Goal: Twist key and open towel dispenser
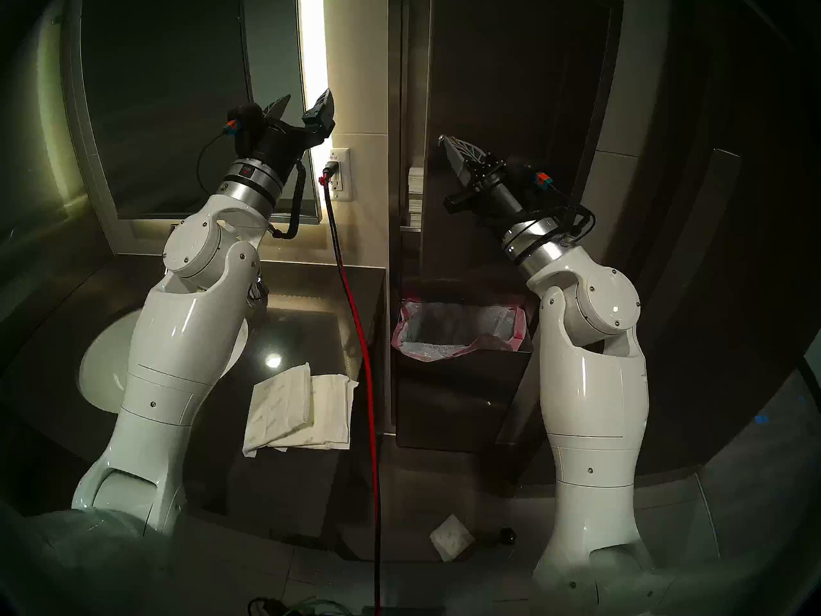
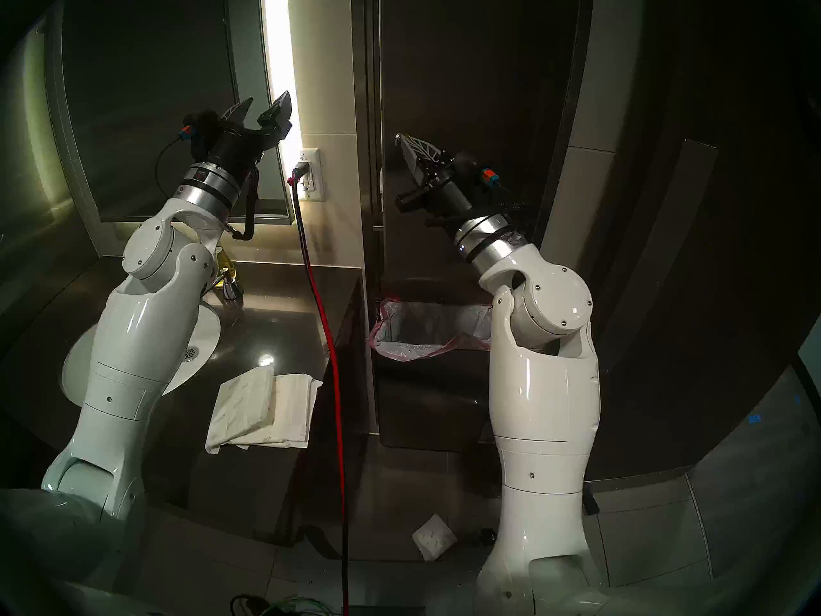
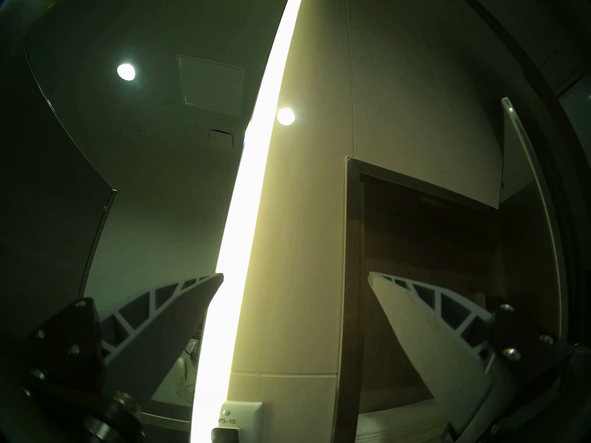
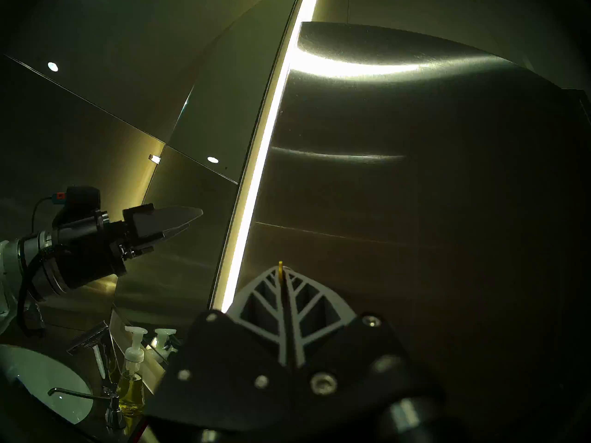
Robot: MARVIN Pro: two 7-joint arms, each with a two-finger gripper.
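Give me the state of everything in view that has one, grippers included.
towel dispenser: door swung open, a paper stack showing at its left edge.
key: pinched edge-on between the right fingers, not in a lock.
right gripper: shut on the key.
left gripper: open, empty, raised near the mirror.
waste bin: open-topped, bag-lined.
power cord: plugged into the wall outlet.

**Colours in the Washroom**

The towel dispenser (image 4: 415, 177) is shiny grey steel with fine brushed lines. The key (image 4: 280, 269) is yellow. Both arms are white, and each hand is black with pale grey fingers. The cord (image 1: 362, 357) is red. The bin bag (image 1: 457, 330) has a pink edge. The paper towels (image 1: 297, 410) are white. The soap (image 4: 131, 397) is yellow.
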